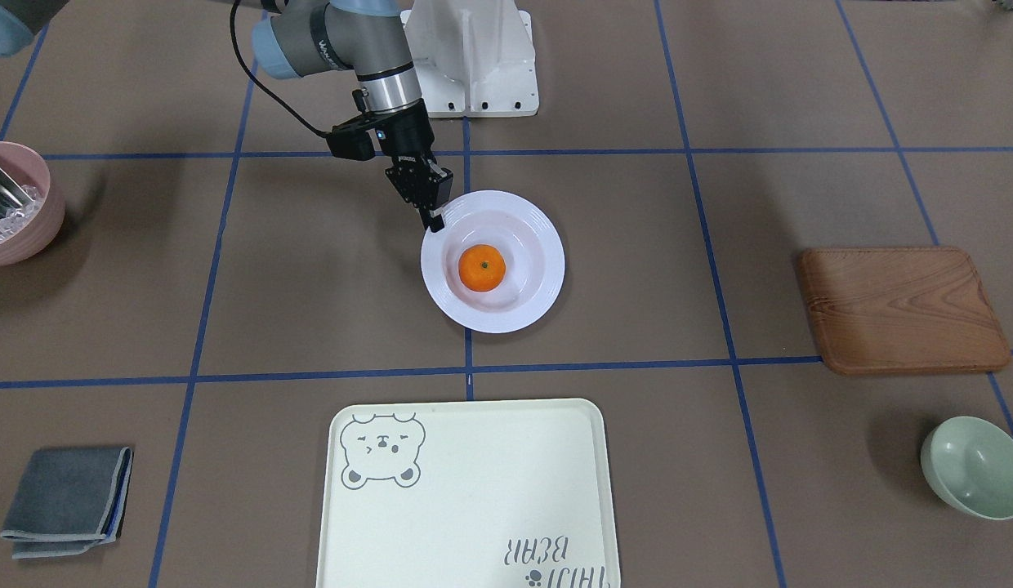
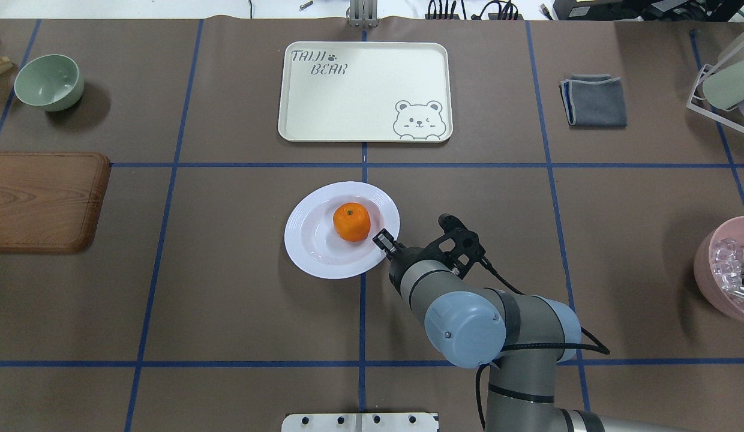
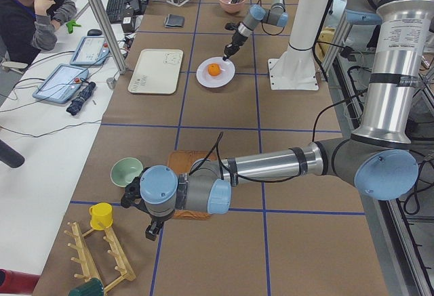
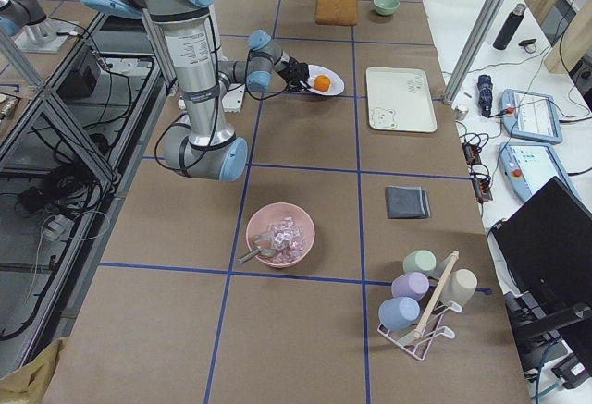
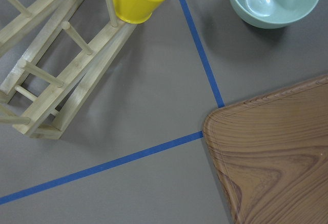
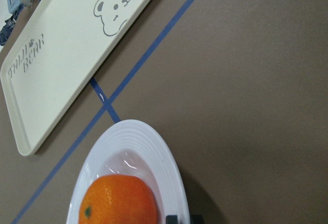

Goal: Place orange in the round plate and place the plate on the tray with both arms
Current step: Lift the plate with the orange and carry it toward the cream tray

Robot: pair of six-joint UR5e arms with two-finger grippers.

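1. one orange [image 1: 482,268], one round plate [image 1: 551,263], one tray [image 1: 474,490]
2. orange bright, dark-dimpled, in the plate's centre; plate on tabletop [image 1: 637,327] near tray, apart
3. right tool [image 1: 435,220] pinches plate rim; left tool [image 3: 152,232]: cannot tell

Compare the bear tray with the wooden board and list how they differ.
Colour: the tray is pale cream with a grey bear drawing and lettering; the wooden board is brown with visible grain. Place: the tray lies central, beyond the round plate; the wooden board lies at the robot's left. Both are flat rounded rectangles with nothing on them.
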